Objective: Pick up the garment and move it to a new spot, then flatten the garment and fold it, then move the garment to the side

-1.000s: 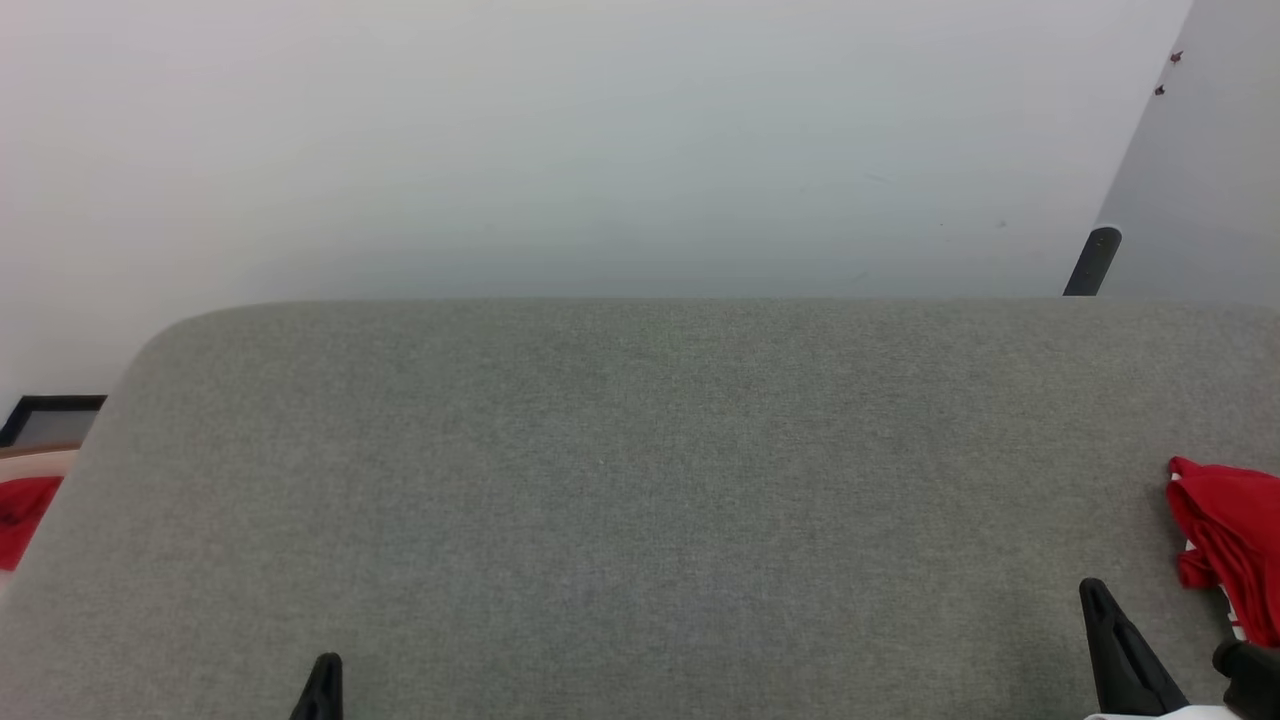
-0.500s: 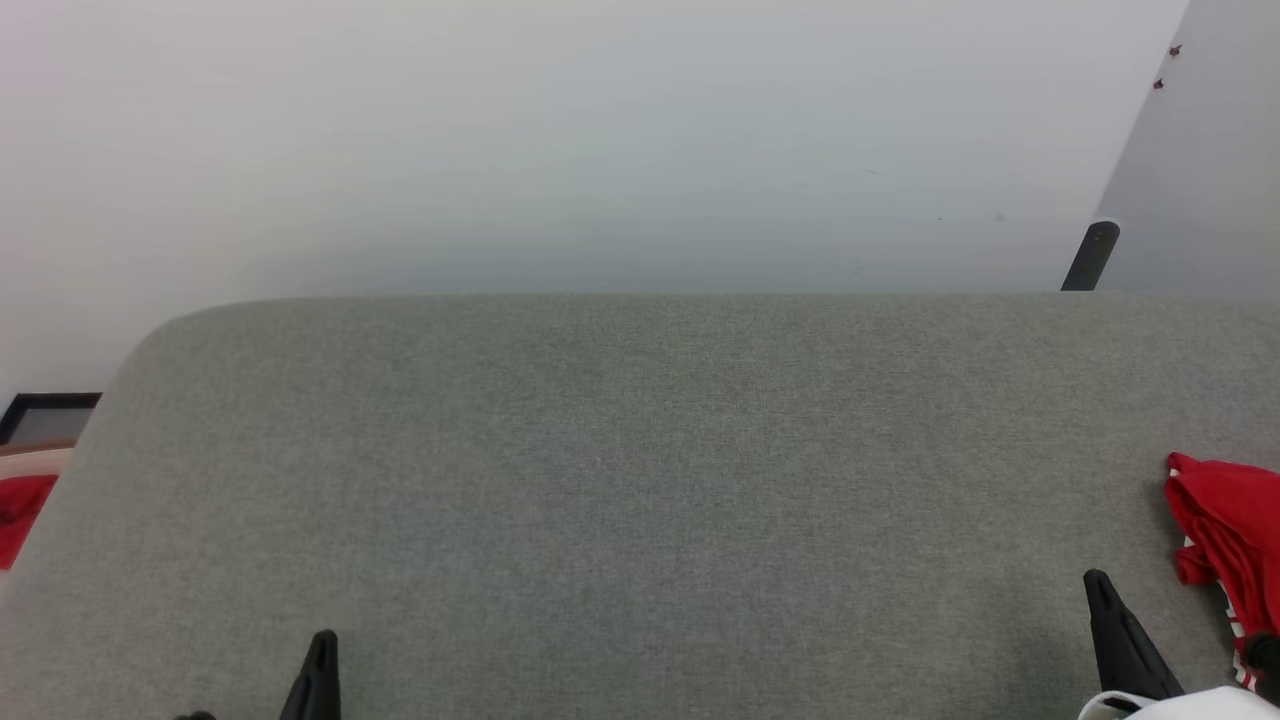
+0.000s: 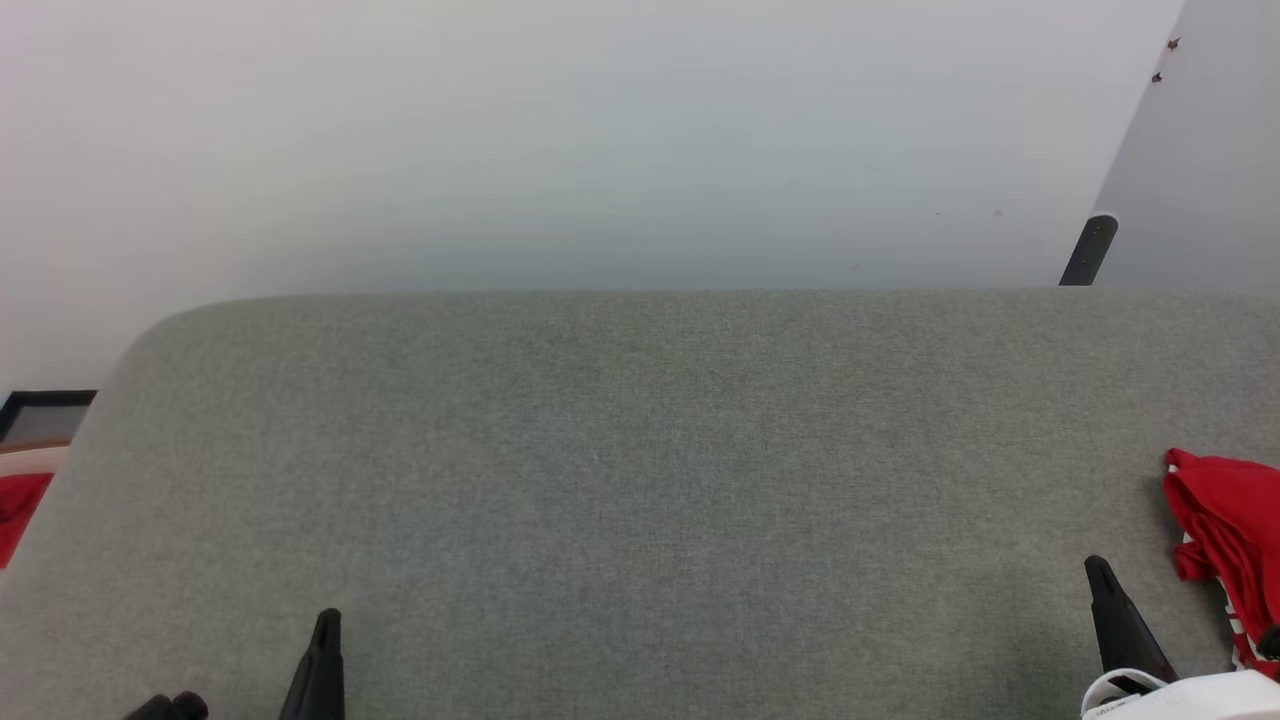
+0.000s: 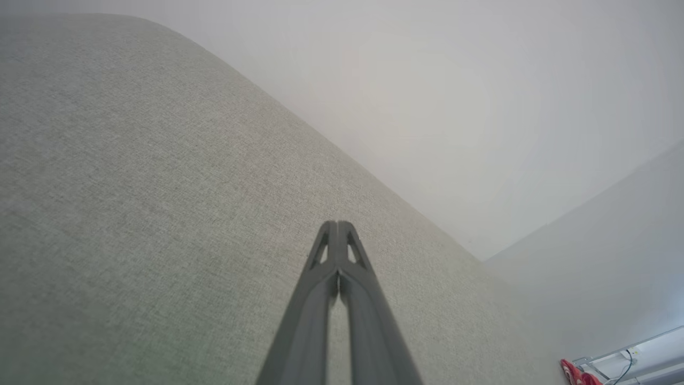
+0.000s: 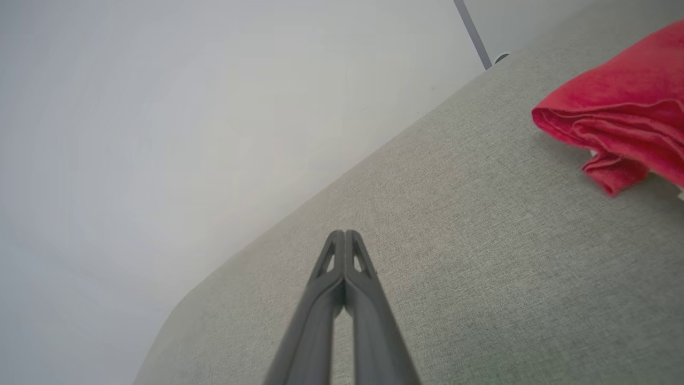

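The garment (image 3: 1225, 530) lies bunched at the right edge of the grey fabric surface (image 3: 640, 450), red with a strip of white trim at its near side. My right gripper (image 3: 1097, 568) is shut and holds nothing, a short way left of the garment and not touching it. In the right wrist view the garment (image 5: 620, 107) lies folded over at the upper right, beyond my shut right gripper (image 5: 344, 233). My left gripper (image 3: 327, 620) is shut and holds nothing at the lower left, far from the garment. Its tips (image 4: 337, 224) meet above bare fabric.
A dark pole (image 3: 1090, 250) leans behind the surface's far right edge. Past the rounded left corner are a black frame (image 3: 45, 410) and a red cloth (image 3: 15, 510). A pale wall stands behind the surface.
Both grippers have crept a little forward over the surface, the left more than the right. The camera has tilted slightly. The garment has not moved.
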`<state>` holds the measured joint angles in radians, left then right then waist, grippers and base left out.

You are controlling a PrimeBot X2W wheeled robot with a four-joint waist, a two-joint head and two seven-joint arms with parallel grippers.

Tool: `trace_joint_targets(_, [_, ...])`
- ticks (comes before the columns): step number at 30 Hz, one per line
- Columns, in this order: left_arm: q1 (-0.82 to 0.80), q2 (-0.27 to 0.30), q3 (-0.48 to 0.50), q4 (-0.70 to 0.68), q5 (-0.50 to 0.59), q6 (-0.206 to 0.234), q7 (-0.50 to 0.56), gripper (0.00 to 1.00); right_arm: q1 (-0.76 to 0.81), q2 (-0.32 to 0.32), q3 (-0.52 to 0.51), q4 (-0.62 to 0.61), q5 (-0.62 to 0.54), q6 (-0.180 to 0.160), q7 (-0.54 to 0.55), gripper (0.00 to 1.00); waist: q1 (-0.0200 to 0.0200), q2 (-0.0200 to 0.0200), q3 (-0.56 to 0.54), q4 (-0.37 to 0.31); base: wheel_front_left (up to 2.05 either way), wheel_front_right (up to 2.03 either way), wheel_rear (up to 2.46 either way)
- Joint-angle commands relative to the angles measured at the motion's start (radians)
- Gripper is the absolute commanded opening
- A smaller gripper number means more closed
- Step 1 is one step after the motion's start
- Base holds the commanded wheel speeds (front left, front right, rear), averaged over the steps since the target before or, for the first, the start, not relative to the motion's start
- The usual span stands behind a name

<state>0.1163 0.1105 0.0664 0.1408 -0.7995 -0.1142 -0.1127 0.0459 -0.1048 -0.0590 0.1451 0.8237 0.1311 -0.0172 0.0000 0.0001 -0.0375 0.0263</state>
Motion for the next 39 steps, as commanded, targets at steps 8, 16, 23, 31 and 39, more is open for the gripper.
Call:
trace_joint_targets(8, [-0.049, -0.003, 0.011, 0.004, -0.112, -0.006, 0.03, 0.0, -0.047, 0.006, -0.012, 0.003, 0.113, 0.0, 0.017, 0.0, 0.0, -0.0001, 0.003, -0.002, 0.0, 0.0, 0.0])
trace_joint_targets(16, [-0.072, -0.011, 0.016, 0.017, -0.204, -0.008, 0.055, 0.0, -0.062, 0.013, -0.018, 0.016, 0.202, 0.0, 0.032, 0.0, 0.0, -0.0001, 0.007, -0.004, 0.0, 0.0, 0.0])
trace_joint_targets(23, [-0.092, -0.017, 0.02, 0.028, -0.278, -0.009, 0.077, 0.0, -0.073, 0.018, -0.023, 0.026, 0.274, 0.0, 0.044, 0.0, 0.0, -0.0001, 0.01, -0.006, 0.0, 0.0, 0.0])
trace_joint_targets(31, [-0.113, -0.023, 0.025, 0.039, -0.358, -0.01, 0.1, 0.0, -0.089, 0.024, -0.028, 0.036, 0.349, 0.0, 0.058, 0.0, 0.0, -0.0001, 0.014, -0.009, 0.0, 0.0, 0.0])
trace_joint_targets(39, [-0.132, -0.029, 0.029, 0.049, -0.432, -0.011, 0.12, 0.0, -0.1, 0.029, -0.032, 0.046, 0.42, 0.0, 0.07, 0.0, 0.0, -0.0001, 0.017, -0.011, 0.0, 0.0, 0.0])
